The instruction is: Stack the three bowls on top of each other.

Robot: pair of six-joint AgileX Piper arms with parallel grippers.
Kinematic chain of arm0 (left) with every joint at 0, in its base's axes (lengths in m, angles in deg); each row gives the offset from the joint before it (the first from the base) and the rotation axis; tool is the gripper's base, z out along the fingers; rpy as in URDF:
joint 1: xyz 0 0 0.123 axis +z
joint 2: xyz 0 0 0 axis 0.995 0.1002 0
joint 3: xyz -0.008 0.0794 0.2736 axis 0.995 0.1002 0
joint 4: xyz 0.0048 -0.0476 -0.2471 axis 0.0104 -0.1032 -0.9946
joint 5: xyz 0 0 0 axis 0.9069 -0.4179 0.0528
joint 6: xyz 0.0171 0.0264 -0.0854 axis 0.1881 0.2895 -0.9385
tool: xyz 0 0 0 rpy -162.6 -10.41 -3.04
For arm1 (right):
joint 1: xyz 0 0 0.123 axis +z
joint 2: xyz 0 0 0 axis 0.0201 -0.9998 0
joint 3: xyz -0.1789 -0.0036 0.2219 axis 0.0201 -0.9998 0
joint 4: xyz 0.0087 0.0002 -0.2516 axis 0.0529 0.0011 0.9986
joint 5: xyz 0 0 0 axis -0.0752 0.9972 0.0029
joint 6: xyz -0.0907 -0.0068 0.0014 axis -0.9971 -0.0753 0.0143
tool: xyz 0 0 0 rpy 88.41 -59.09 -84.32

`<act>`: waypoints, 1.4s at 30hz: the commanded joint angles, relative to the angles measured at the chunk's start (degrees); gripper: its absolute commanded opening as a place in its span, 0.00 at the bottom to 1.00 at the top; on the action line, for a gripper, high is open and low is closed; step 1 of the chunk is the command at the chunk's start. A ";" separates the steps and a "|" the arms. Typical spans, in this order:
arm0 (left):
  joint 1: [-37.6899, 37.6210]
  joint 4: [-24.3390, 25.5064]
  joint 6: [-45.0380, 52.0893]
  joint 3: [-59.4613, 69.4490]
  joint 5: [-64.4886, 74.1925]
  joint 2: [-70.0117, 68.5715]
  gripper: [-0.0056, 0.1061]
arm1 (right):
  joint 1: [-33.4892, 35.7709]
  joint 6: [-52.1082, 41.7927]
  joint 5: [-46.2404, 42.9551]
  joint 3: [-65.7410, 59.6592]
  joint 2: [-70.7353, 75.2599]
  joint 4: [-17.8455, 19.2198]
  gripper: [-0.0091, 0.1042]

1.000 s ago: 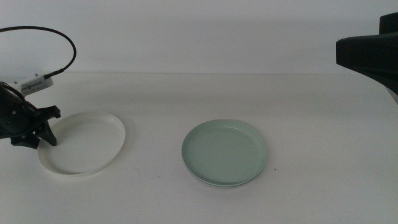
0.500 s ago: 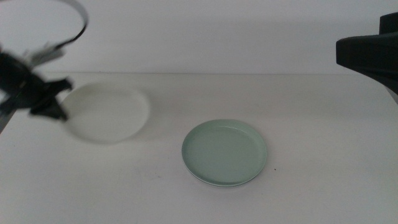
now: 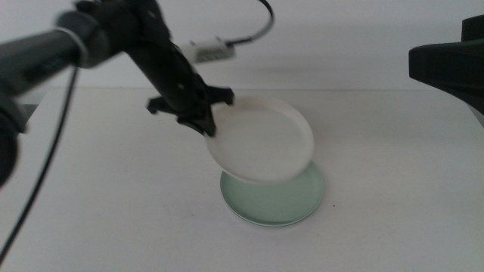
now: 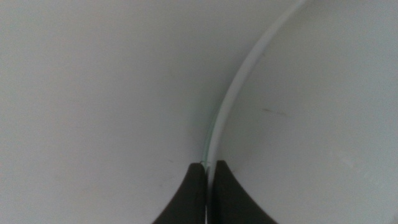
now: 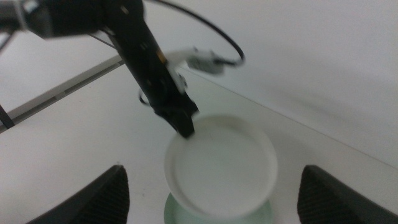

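Observation:
My left gripper (image 3: 211, 125) is shut on the near-left rim of the white bowl (image 3: 263, 141) and holds it tilted in the air. The white bowl hangs just above the pale mint green bowl (image 3: 281, 202) and overlaps its far half. The green bowl lies flat at the table's middle, and a thin greyish rim (image 3: 257, 221) shows under it. The left wrist view has both jaws pinched on the white rim (image 4: 225, 115). In the right wrist view my right gripper (image 5: 211, 177) stands open and far back, looking at the white bowl (image 5: 224, 165) and the left gripper (image 5: 184, 123).
The white table (image 3: 113, 219) runs back to a pale wall. The left arm (image 3: 113, 34) and its cable (image 3: 253, 34) cross the upper left. Part of the right arm (image 3: 446, 64) hangs dark at the upper right edge.
The left arm has lifted the white bowl off the table at the left and swung it right, over the green bowl. The right arm and the green bowl have not moved.

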 commanded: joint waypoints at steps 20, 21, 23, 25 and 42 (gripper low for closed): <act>-3.30 0.65 2.19 -0.96 -0.68 5.08 0.20 | 0.06 -0.22 -0.28 -0.10 0.20 -0.24 0.90; -3.30 0.65 2.19 -0.96 -0.55 5.08 0.25 | 0.06 -0.22 -0.28 -0.10 0.20 -0.24 0.90; -3.30 0.65 2.19 -0.96 -0.55 5.08 0.37 | 0.06 -0.22 -0.28 -0.10 0.20 -0.24 0.90; -3.30 0.76 2.19 -0.96 -0.55 5.08 0.51 | 0.06 -0.22 -0.28 -0.10 0.20 -0.24 0.90; 9.33 11.13 0.97 19.07 -15.61 -33.07 0.89 | 0.06 -0.22 -0.28 -0.10 0.20 -0.24 0.90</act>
